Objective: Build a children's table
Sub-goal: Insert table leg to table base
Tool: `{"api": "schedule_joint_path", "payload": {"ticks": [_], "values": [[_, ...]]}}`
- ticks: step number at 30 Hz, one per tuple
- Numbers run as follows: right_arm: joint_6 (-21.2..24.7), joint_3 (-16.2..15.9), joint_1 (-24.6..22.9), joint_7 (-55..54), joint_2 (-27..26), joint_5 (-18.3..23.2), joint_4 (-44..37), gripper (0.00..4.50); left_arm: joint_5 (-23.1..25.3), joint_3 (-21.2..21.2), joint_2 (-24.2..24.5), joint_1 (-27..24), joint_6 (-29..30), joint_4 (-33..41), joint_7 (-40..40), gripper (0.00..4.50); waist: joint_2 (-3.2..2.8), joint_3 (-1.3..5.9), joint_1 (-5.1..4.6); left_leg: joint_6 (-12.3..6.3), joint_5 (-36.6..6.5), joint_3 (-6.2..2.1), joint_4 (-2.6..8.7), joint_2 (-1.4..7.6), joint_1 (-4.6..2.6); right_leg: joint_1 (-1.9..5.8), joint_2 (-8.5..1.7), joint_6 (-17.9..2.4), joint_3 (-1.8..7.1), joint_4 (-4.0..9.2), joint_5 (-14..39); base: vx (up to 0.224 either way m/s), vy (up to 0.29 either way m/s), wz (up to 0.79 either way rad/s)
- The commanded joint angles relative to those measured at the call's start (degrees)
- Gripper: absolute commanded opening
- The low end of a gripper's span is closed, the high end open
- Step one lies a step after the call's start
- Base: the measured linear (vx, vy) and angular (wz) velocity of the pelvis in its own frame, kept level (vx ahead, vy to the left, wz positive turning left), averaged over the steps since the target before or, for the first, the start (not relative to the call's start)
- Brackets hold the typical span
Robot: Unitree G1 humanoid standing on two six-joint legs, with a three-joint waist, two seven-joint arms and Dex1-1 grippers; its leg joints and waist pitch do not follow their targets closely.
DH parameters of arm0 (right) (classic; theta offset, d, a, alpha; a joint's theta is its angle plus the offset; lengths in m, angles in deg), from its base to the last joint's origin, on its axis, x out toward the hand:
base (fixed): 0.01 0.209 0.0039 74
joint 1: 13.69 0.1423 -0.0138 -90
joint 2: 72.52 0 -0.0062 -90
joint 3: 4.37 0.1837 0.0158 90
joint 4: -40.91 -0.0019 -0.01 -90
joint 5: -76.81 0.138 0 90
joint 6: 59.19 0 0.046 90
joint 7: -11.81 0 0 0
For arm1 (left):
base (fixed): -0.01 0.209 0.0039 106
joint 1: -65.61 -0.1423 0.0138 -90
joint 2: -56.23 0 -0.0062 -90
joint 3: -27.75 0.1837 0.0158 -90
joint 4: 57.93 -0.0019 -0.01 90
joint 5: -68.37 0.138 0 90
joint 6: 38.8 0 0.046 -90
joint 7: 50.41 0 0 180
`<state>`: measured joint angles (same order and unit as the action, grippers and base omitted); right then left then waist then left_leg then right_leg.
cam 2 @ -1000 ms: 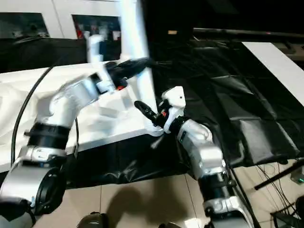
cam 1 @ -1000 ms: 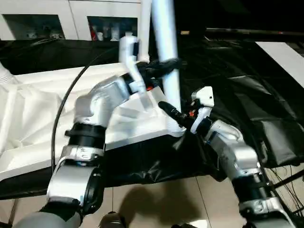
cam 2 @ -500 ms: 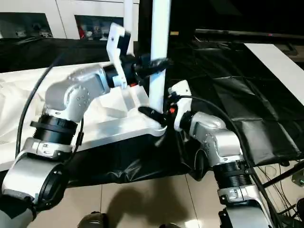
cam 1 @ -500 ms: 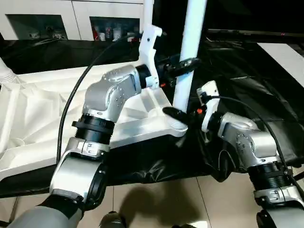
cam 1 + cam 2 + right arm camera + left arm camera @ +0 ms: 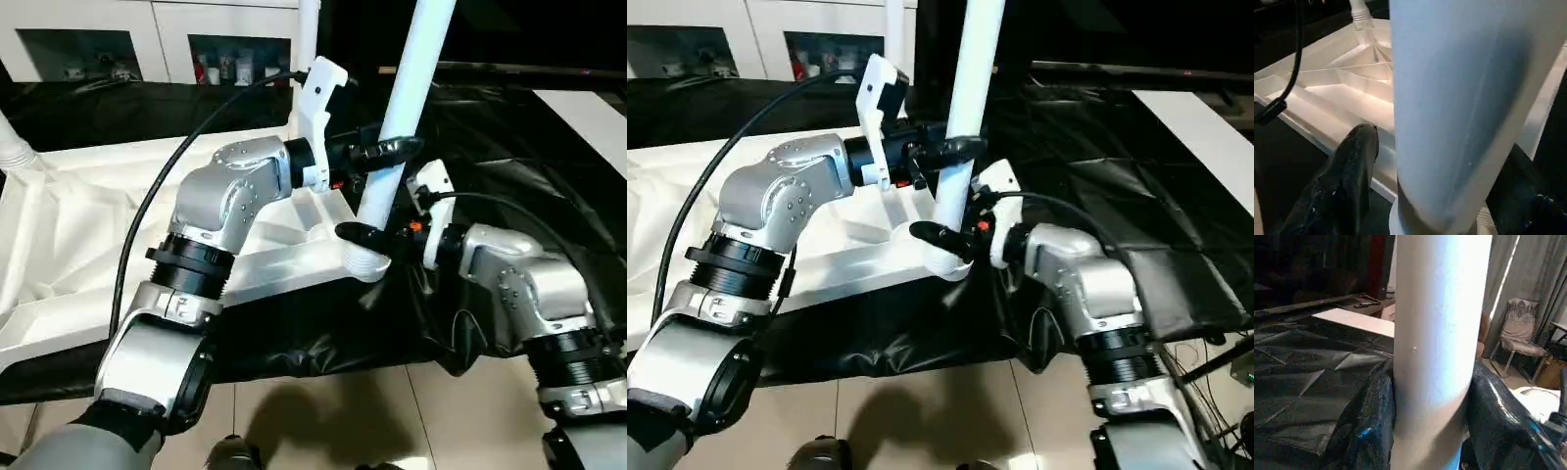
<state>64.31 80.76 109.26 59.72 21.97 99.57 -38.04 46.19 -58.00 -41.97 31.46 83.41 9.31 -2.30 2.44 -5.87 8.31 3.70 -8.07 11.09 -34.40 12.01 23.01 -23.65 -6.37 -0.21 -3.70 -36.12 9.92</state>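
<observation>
The white table top [image 5: 88, 235] lies ribbed side up on the black-draped work table [image 5: 509, 186]. A long white leg [image 5: 402, 108] stands in the near right corner socket [image 5: 364, 262] and leans to the right at its top. My left gripper [image 5: 390, 151] is shut on this leg partway up, with black fingers [image 5: 1374, 421] on both sides of the tube [image 5: 1435, 357]. My right gripper [image 5: 370, 235] is partly open at the same leg just above the socket, one finger [image 5: 1349, 181] beside the tube [image 5: 1459, 98]. A second leg [image 5: 308, 39] stands upright in a far corner, and a third leg [image 5: 14, 152] shows at far left.
A white cabinet with glass doors [image 5: 98, 44] lines the back wall. A white board [image 5: 588, 117] lies at the right on the drape. The drape hangs over the table's near edge to the tiled floor [image 5: 323, 411]. A black cable [image 5: 147, 206] loops over my left arm.
The gripped leg has swung from leaning left to leaning right at its top. My left gripper moved right with it and its wrist turned. My right gripper stayed at the leg's base.
</observation>
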Motion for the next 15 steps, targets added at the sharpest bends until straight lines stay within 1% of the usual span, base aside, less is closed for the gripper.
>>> {"api": "schedule_joint_path", "payload": {"ticks": [1, 8, 9, 12, 15], "values": [[1.1, 0.3, -0.6, 0.6, 1.0, 0.4, -1.6, 3.11, 0.3, 0.1, 0.0, 0.2, -0.2, 0.5, 0.2, 1.8, -0.14, 6.51, 0.15, 0.16, -9.6, -0.41, 3.5, 0.59, -1.48, 3.55, -1.78, -12.5, 1.69, 3.34, 4.7, 0.0, 0.0, 0.0], [1.7, 0.3, -0.9, 0.9, 1.0, 0.4, -1.5, 3.11, 0.0, 0.0, 0.1, 0.5, -0.1, 0.6, 0.3, 1.8, -0.09, 6.56, 0.15, 0.1, -9.5, -0.4, 3.43, 0.55, -1.45, 3.59, -1.8, -12.6, 1.69, 3.33, 4.6, 0.0, 0.0, 0.0], [1.5, 0.1, -1.0, 0.8, 0.8, 0.3, -1.1, 2.82, -0.1, -0.1, 0.0, 0.5, 0.1, 0.7, 0.4, 1.8, -0.16, 6.56, 0.18, 0.2, -9.6, -0.43, 3.45, 0.57, -1.45, 3.59, -1.83, -12.6, 1.67, 3.33, 4.7, 0.0, 0.0, 0.0], [1.3, 0.1, -1.0, 0.7, 0.5, 0.2, -0.7, 2.69, -0.1, 0.1, 0.0, 0.4, 0.2, 0.7, 0.5, 1.8, -0.17, 6.57, 0.17, 0.24, -9.6, -0.42, 3.44, 0.58, -1.5, 3.54, -1.78, -12.7, 1.67, 3.31, 4.5, 0.0, 0.0, 0.0], [1.3, 0.4, -1.0, 0.4, 0.3, 0.3, -0.8, 2.32, -0.1, 0.3, 0.3, 0.2, 0.4, 0.9, 0.8, 1.79, -0.19, 6.58, 0.17, 0.26, -9.7, -0.42, 3.42, 0.56, -1.5, 3.55, -1.75, -12.9, 1.66, 3.26, 4.1, 0.0, 0.0, 0.0]]}}
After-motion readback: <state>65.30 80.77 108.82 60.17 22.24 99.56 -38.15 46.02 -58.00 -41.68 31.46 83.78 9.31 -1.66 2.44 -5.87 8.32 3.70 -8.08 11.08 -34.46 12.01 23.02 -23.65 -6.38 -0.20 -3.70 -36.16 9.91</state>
